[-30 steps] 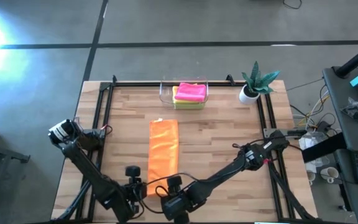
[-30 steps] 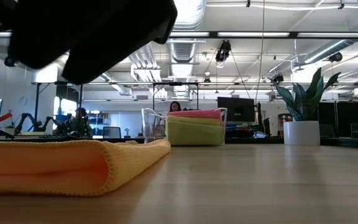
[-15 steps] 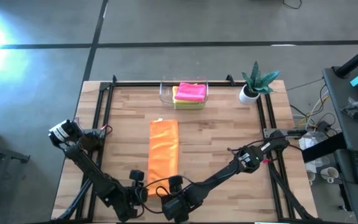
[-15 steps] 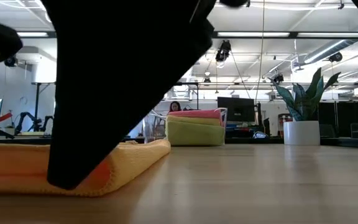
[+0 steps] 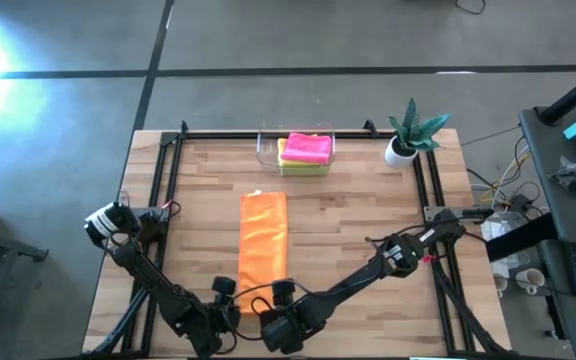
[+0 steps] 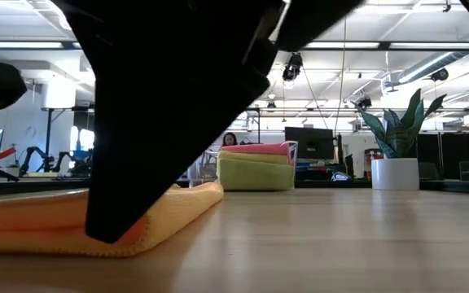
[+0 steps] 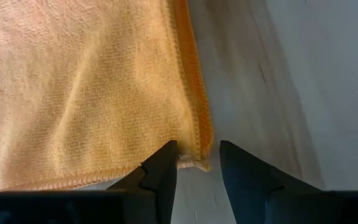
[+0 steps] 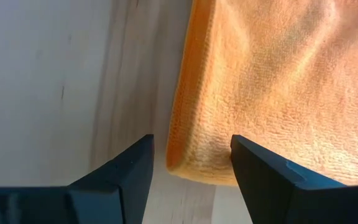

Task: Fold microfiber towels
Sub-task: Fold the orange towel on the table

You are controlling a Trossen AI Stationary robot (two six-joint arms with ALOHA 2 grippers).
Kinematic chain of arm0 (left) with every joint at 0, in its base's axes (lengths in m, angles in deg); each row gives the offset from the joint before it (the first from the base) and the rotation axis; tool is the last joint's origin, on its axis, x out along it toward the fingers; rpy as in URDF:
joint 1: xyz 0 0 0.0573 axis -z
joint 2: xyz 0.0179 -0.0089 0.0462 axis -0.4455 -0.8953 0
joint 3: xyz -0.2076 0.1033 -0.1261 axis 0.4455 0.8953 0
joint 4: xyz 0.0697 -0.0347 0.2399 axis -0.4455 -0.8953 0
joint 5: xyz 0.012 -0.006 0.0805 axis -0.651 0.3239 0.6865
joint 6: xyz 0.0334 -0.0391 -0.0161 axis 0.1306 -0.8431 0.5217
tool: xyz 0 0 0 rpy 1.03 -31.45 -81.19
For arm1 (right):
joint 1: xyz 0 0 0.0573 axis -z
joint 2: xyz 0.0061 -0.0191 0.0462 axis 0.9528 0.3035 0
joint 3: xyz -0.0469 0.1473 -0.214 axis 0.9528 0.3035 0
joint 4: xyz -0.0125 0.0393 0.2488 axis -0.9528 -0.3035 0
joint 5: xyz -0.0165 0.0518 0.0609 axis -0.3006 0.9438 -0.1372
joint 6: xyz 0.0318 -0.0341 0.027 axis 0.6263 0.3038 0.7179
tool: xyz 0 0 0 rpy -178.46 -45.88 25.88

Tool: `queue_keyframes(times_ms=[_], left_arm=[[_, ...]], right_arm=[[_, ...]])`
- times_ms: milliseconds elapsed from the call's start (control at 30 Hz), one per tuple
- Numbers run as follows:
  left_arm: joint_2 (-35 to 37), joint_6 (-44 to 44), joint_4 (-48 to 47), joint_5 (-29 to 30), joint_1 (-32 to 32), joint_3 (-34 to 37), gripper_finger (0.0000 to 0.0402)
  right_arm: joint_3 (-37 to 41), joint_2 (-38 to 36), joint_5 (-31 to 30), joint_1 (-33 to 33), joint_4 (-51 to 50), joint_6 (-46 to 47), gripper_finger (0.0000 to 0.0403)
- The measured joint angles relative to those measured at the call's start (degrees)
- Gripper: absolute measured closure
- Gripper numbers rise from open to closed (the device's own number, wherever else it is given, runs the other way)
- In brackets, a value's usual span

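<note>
1. The left gripper (image 5: 225, 290) is hovering at the near left corner of the orange towel (image 5: 263, 243), its two dark, wedge-shaped fingers (image 7: 160, 171) standing partly apart with the stitched corner hem just between their tips; they are gripping nothing.
2. The right gripper (image 5: 281, 293) is sitting at the towel's near right corner, its smooth dark fingers (image 8: 263, 171) about half open on either side of the rounded fold edge and closing on nothing.
3. The orange towel is lying flat as a long, narrow folded strip in the middle of the table (image 5: 368, 230), running from near the front edge toward the back. Its surface is showing a fine, fuzzy microfiber nap with soft ripples, and one long side is forming a plump rolled fold.
4. The table is showing pale butcher-block wood with lengthwise grain, framed by dark metal rails.
5. Farther back, a clear plastic bin (image 5: 265, 150) is holding a stack of folded towels: a pink towel (image 5: 308, 147) is resting on top of a yellow-green towel (image 5: 303, 168).
6. At the back right corner, a potted plant (image 5: 410, 133) with spiky green leaves is standing in a small white round pot.
</note>
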Motion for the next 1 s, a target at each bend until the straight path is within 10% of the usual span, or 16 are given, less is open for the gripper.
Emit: queue_keyframes(times_ms=[600, 1000], left_arm=[[-0.1, -0.1, -0.1, 2.2, -0.1, 0.6, 0.0367], [-0.1, -4.7, 1.2, 1.9, -0.1, 0.6, 0.04]], right_arm=[[3.0, 0.0, 0.0, -0.1, 1.4, 2.6, 0.0211], [2.9, -0.1, 0.6, -0.2, 1.7, 5.4, 0.0367]])
